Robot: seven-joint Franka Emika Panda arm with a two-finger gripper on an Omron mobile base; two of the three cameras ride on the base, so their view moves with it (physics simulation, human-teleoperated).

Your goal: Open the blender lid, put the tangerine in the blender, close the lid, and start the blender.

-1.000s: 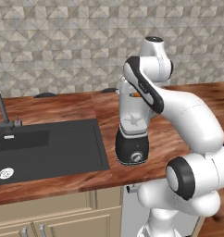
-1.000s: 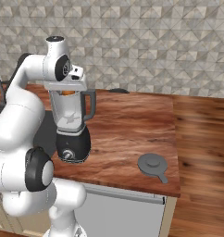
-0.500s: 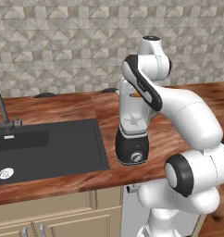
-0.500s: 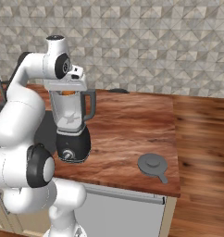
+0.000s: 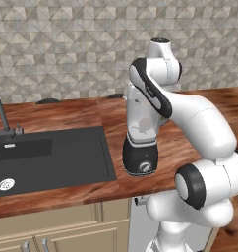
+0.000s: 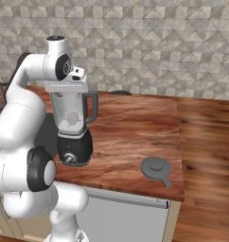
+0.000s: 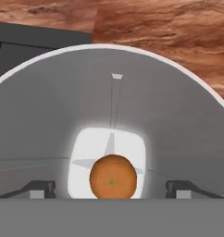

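Observation:
The blender (image 6: 74,127) stands on the wooden counter beside the sink, its black base and silver knob (image 5: 144,167) facing me and its jar uncovered. My gripper (image 7: 111,187) hangs straight over the jar mouth (image 6: 69,87) and looks down into it. It is open, with its fingertips (image 7: 40,187) spread wide. The tangerine (image 7: 113,177) shows below and between them, over the pale jar floor with the blades, touching neither finger. The blender lid (image 6: 155,168) lies flat on the counter near its front right corner, well away from the jar.
A black sink (image 5: 47,155) with a faucet (image 5: 3,115) lies just left of the blender. The counter (image 6: 135,127) ends at the right, past the lid, above wooden floor. A tiled wall runs along the back.
The arm has barely moved above the jar. An orange spot that showed at the jar's rim in the earlier frames is gone from there.

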